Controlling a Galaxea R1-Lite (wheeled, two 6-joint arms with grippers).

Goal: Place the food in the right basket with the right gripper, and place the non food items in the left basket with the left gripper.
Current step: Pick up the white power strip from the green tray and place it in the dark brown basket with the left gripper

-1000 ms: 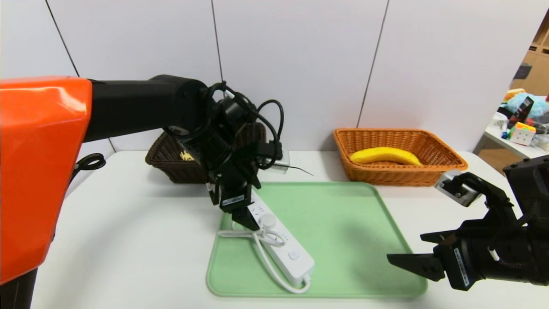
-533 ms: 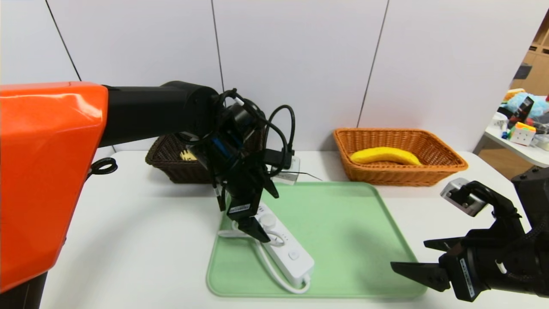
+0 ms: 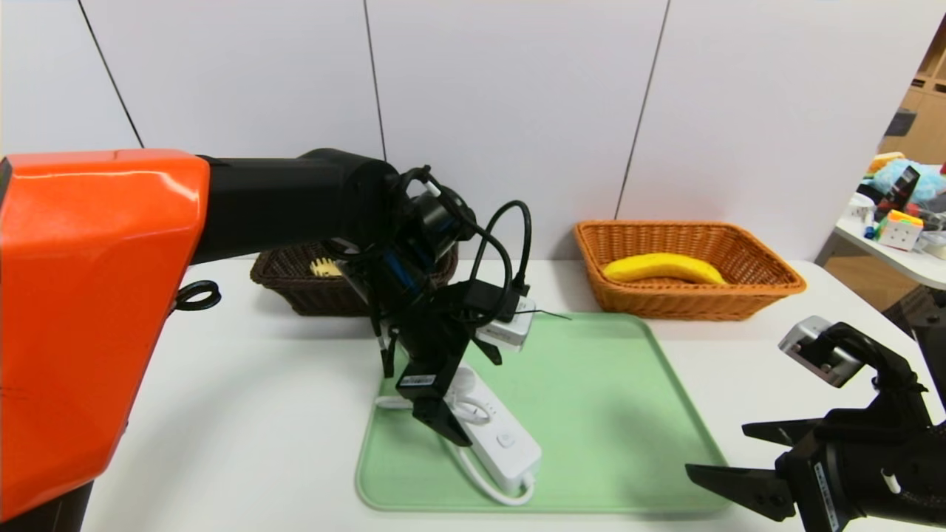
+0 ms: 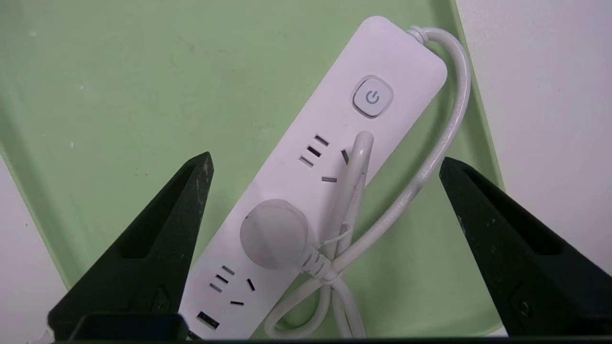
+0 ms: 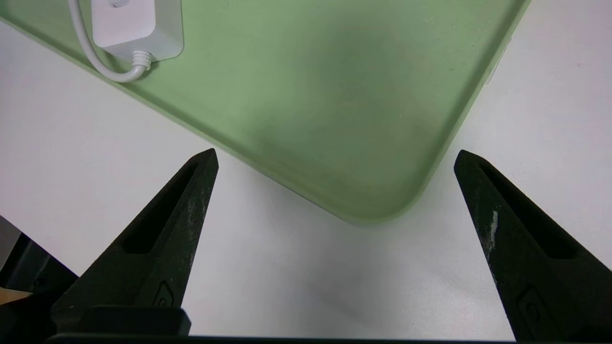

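Since 1 s ago the L gripper (image 3: 452, 414) has slid right along the strip (image 3: 488, 432) w/ its wrist rolled; the R gripper (image 3: 739, 462) has drawn back toward the table's near R corner.

L to R: dark basket (image 3: 295, 292) at rear L, w/ a bit of yellow showing inside, prob. the spoon (image 3: 323, 267), mostly hidden. Next, L gripper hangs over the strip, fingers spread wide, nothing held; the wrist view shows them straddling the strip's width either side of the plug (image 4: 273, 234) and bundled cord (image 4: 430, 162), likely lined up for a crosswise pinch. Strip lies diagonal on the green tray (image 3: 606, 384), L half. Orange basket (image 3: 768, 284) at rear R already holds the banana (image 3: 663, 268), so food looks done. R gripper sits wide and empty past the tray's near R corner, prob. parked clear.
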